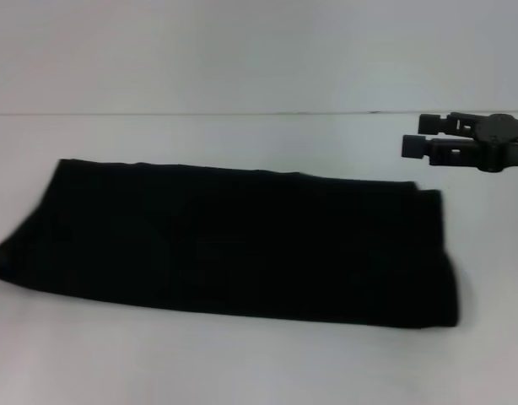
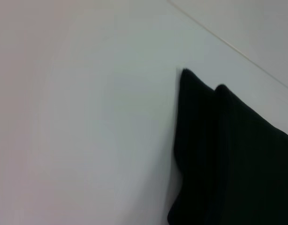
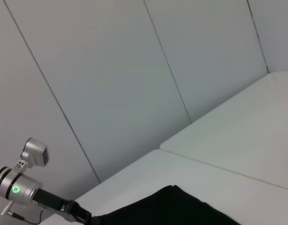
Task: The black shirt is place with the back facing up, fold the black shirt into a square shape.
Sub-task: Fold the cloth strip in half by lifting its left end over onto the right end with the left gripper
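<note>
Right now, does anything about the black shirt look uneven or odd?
Mostly neat: the black shirt lies as a long folded strip. Its left end tapers and trails off crooked, and a layer edge peeks out at the right end. The right end effector hovers clear.

We see a white bench [image 1: 242,363] that fills the lower part of the room. Behind it stands a pale grey wall [image 3: 111,70] made of flat panels with thin dark seams between them. The light is soft and even.

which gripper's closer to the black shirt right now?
Left. In the right wrist view the left gripper sits right at the edge of the black shirt. The right gripper is open, off the shirt's far right corner, not touching.
</note>
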